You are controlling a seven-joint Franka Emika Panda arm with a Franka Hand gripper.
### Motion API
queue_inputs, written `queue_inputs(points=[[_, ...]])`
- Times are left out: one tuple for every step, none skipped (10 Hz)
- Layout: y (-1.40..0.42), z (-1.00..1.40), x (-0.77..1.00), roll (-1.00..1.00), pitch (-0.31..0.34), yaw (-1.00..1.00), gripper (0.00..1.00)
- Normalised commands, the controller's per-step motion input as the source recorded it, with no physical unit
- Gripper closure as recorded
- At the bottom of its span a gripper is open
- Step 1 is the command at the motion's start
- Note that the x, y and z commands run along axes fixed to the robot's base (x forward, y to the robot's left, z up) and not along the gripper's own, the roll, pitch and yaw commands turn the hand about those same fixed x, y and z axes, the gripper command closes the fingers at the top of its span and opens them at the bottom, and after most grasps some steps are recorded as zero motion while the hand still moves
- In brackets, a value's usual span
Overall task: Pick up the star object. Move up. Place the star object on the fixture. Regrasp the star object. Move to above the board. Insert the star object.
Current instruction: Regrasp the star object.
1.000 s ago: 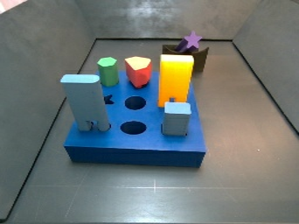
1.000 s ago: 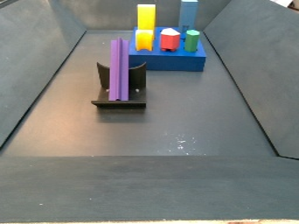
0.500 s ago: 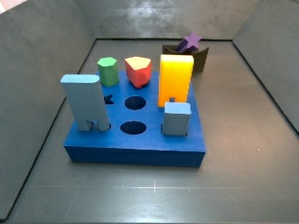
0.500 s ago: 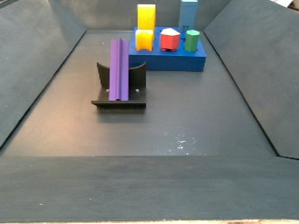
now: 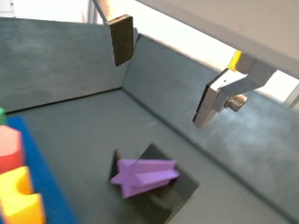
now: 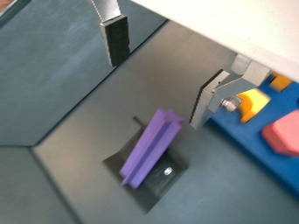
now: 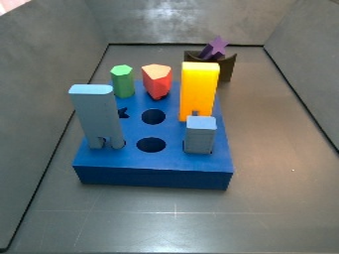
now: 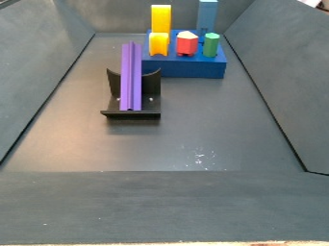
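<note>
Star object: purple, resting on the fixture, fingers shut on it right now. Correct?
Not quite. The star object is purple and rests on the fixture, but the gripper is open above it: in both wrist views the fingers stand wide apart with nothing between them. Both side views show the star object alone on the fixture, with no gripper in frame.

My gripper (image 5: 170,66) is up in the air, jaws spread wide, nothing between the fingers (image 6: 115,37). It shows in both wrist views only. Arm's out of frame in both side views.
</note>
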Motion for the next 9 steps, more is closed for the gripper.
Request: queue_inputs(points=[[-0.03, 0.00, 0.06, 1.00, 0.072, 0.06, 0.00], [-0.03, 0.00, 0.07, 1.00, 0.086, 0.06, 0.00], [-0.04, 0.00, 0.08, 1.00, 0.122, 0.08, 0.00], [-0.04, 0.00, 0.09, 1.00, 0.137, 0.09, 0.00], [-0.04, 0.00, 0.10, 1.00, 0.183, 0.14, 0.00], [-0.05, 0.00, 0.10, 0.93, 0.193, 0.16, 0.00], [-0.05, -0.01, 0.10, 0.62, 0.165, 0.19, 0.00], [-0.05, -0.01, 0.10, 0.43, 0.143, 0.20, 0.00], [-0.03, 0.00, 0.09, 0.26, 0.104, 0.21, 0.00]])
